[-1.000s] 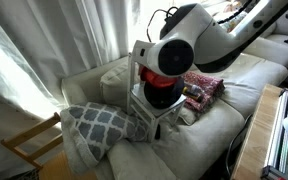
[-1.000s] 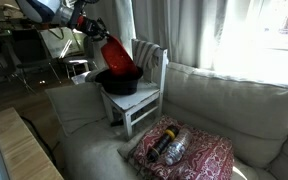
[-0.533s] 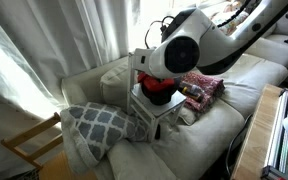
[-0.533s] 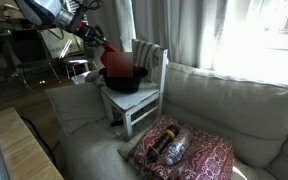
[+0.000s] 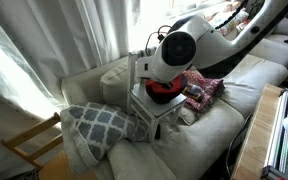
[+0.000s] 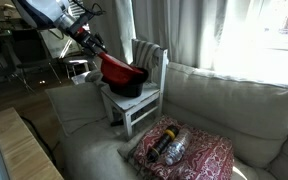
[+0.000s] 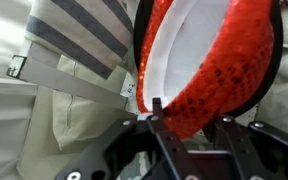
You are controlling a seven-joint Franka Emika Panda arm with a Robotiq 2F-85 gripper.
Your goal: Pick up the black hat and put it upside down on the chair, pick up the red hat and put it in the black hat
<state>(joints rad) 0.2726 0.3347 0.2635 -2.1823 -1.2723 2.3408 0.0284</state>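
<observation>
The red hat [image 6: 116,69] is tilted under my gripper [image 6: 94,50], which is part open at its brim. It reaches down into the black hat [image 6: 126,86], which lies upside down on the seat of the small white-grey chair [image 6: 149,100]. In the wrist view the red hat [image 7: 219,70] fills the right half of the frame, its white lining facing me, with the brim between my parted fingers [image 7: 189,112]. In an exterior view my arm hides part of the chair [image 5: 154,112]; only part of the red hat [image 5: 162,86] shows.
The chair stands on a light sofa [image 6: 234,110]. A red patterned cushion [image 6: 184,150] with a dark object lies in front. A grey-and-white patterned pillow [image 5: 94,125] and a bare-wood chair frame [image 5: 29,140] are nearby. Curtains hang behind.
My gripper has lowered the red hat from above the chair down into the black hat.
</observation>
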